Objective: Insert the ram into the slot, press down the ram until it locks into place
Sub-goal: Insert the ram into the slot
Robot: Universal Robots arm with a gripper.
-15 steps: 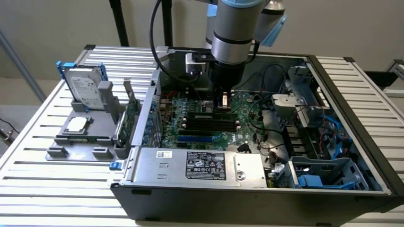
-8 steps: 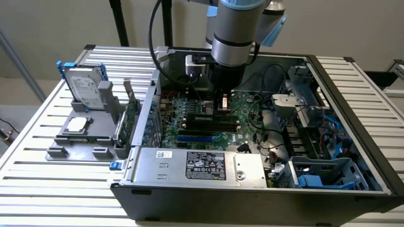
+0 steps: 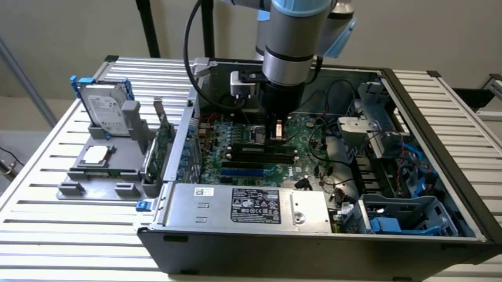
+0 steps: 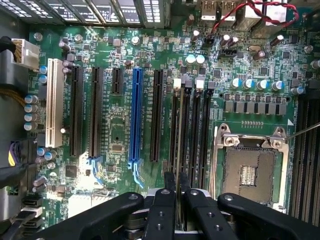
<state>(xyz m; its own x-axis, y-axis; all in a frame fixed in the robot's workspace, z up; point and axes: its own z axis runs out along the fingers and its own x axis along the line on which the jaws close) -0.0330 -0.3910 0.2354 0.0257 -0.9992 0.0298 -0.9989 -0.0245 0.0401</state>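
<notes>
My gripper (image 4: 177, 189) is shut on the ram (image 4: 178, 145), which appears edge-on as a thin dark strip running away from the two black fingers (image 4: 169, 182). The strip lies along the row of parallel black slots (image 4: 186, 135), lined up near the slot closest to the blue one. I cannot tell whether its lower edge touches a slot. In the exterior view the gripper (image 3: 278, 136) hangs low inside the open computer case, just over the black slots (image 3: 259, 156) on the green motherboard (image 3: 235, 132).
A blue slot (image 4: 135, 115), a white slot (image 4: 54, 102) and the square metal processor socket (image 4: 250, 172) flank the memory sockets. Red-black wires (image 4: 250, 12) run nearby. The case holds a power supply (image 3: 251, 205) and drive cage (image 3: 400, 220). A hard drive (image 3: 106, 111) stands outside.
</notes>
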